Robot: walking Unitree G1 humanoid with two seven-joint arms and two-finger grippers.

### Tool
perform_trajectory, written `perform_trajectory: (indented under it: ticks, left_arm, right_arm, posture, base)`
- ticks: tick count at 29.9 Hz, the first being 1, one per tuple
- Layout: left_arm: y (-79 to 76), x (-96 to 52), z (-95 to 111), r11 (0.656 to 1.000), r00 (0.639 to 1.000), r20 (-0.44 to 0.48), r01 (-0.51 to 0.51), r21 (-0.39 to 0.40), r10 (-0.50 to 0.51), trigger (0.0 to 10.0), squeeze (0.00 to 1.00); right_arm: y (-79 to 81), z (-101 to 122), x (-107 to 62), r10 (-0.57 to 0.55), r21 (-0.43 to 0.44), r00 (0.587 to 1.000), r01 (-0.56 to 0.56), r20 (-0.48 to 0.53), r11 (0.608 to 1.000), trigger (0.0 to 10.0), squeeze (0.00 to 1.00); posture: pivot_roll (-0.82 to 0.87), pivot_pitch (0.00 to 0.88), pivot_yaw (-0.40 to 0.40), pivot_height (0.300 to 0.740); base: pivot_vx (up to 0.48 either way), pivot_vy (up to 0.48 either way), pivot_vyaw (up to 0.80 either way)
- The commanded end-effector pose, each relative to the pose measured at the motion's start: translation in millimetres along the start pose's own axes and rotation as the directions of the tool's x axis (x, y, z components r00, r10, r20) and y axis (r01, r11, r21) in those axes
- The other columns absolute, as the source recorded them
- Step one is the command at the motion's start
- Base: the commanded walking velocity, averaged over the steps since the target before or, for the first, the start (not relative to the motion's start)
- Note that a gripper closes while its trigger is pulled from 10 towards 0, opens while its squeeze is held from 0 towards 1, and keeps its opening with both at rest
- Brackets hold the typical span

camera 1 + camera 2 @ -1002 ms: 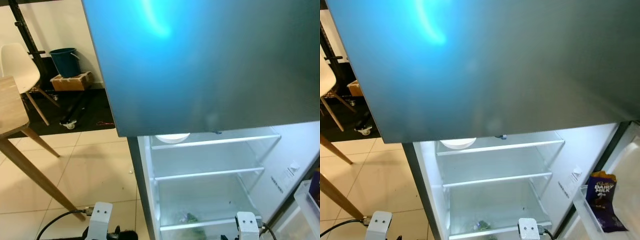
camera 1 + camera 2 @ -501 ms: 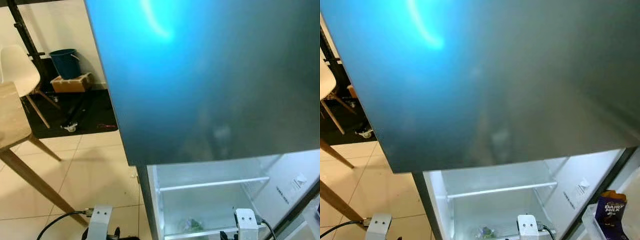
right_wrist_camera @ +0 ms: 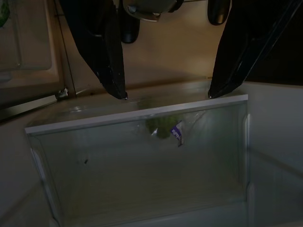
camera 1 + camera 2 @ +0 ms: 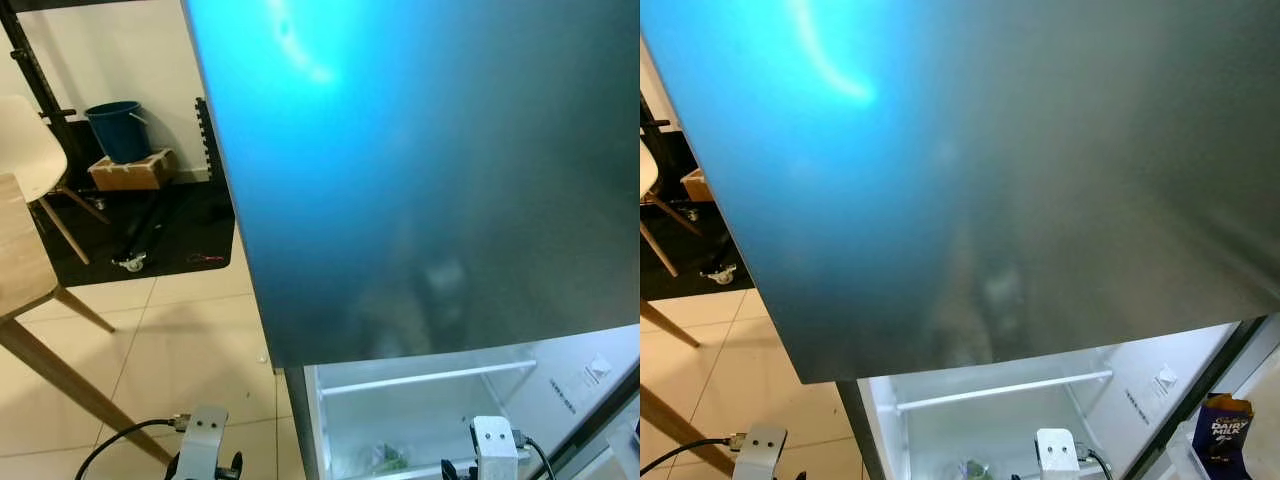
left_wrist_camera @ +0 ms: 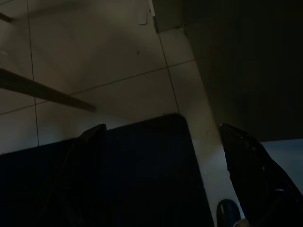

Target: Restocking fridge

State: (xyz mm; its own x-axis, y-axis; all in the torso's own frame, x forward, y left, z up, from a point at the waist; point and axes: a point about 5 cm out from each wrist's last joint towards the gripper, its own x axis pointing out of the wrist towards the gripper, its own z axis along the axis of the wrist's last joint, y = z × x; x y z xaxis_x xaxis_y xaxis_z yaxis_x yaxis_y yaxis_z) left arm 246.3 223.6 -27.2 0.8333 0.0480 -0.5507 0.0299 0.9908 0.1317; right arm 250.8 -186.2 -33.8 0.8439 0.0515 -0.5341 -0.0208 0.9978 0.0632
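The robot's left silver wrist block [image 4: 203, 432] has two small dark screws and a black cable beside it. The right silver wrist block [image 4: 494, 441] looks the same. Each gripper has long, glossy black fingers [image 3: 100, 45].

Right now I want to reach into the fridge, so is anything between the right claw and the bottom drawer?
Nothing visible blocks it. The right claw hangs open just over the clear drawer, with bagged greens inside it.

A home kitchen-dining area: beside the open fridge [image 4: 420, 170] lies cream tiled floor [image 4: 180, 350], with a wooden table [image 4: 25, 250], white chair [image 4: 25, 150] and blue bucket [image 4: 115, 130] beyond.
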Motion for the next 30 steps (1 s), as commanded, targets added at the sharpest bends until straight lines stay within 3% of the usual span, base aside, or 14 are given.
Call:
perform_trajectory:
  ticks: [1, 10, 25, 30]
  left_arm:
    - [-1.2, -1.2, -4.7, 1.0, 1.0, -0.018, 0.01, 0.02, -0.01, 10.0, 0.0]
    - [-1.8, -0.4, -3.4, 0.999, 1.0, -0.016, 0.015, 0.029, -0.015, 10.0, 0.0]
    - [-2.2, -0.3, -3.7, 1.0, 1.0, -0.019, 0.009, 0.024, -0.009, 10.0, 0.0]
    - [-2.4, -0.4, -4.4, 1.0, 1.0, -0.021, 0.005, 0.016, -0.004, 10.0, 0.0]
  right_arm:
    - [-0.5, -9.8, -3.5, -0.004, 0.015, 1.0, 0.005, -0.026, 1.0, 10.0, 0.0]
    - [-0.3, -8.9, -3.9, 0.026, 0.063, 1.0, -0.025, -0.011, 0.998, 10.0, 0.0]
    - [0.2, -9.3, -3.7, 0.042, 0.067, 0.999, -0.04, -0.018, 0.997, 10.0, 0.0]
    - [-0.5, -9.9, -4.0, 0.044, 0.067, 0.999, -0.043, -0.022, 0.997, 10.0, 0.0]
  posture:
    - [-0.05, 0.082, 0.034, 0.672]
    - [-0.05, 0.07, 0.035, 0.672]
    - [-0.05, 0.074, 0.032, 0.737]
    - [-0.05, 0.076, 0.032, 0.74]
  base:
    - [0.0, 0.0, 0.0]
    - [0.0, 0.0, 0.0]
    - [0.0, 0.0, 0.0]
    - [0.0, 0.0, 0.0]
